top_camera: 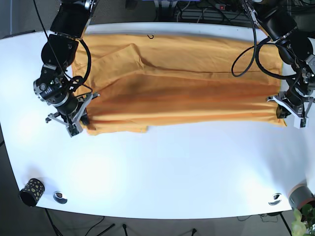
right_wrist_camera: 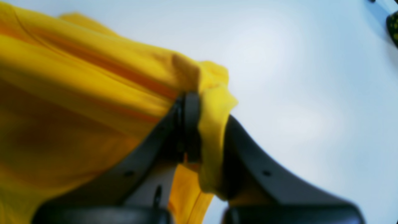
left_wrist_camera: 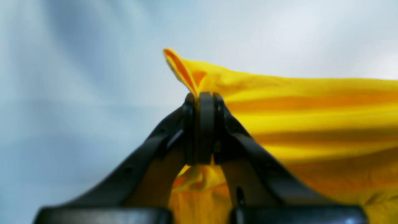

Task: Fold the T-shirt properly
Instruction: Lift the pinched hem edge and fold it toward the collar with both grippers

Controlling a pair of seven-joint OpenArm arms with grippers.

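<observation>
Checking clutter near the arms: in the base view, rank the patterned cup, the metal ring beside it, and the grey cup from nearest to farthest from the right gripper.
From the right gripper:
1. Grey cup, front-right corner.
2. Metal ring, front, left edge.
3. Patterned cup, front-left corner, close to call with the ring.

I see the T-shirt (top_camera: 182, 91) as soft, matt yellow cloth, creased in long folds; my pincers' fingers (left_wrist_camera: 205, 124) look matt black plastic; the tabletop (top_camera: 167, 167) is smooth, faintly glossy white.

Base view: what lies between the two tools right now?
In the base view, only the yellow T-shirt spans from the right tool to the left tool, a lifted fold over the white table.
</observation>
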